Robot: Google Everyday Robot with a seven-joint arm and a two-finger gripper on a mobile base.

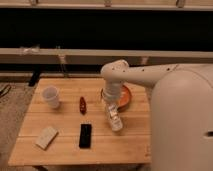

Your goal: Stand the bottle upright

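Note:
The bottle [115,119] is a small whitish-clear plastic bottle with a pale label. It sits tilted, its lower end toward the table's front, just right of the table's middle. My gripper [111,108] comes down from the white arm right above it and is shut on the bottle's upper end. The gripper's body hides the cap end. The bottle is leaning, not upright.
An orange bowl [126,98] lies right behind the gripper. A translucent white cup [50,96] stands at the left, with a small dark red oblong [82,104] beside it. A black flat device [85,135] and a pale block [46,137] lie near the wooden table's [65,152] front edge.

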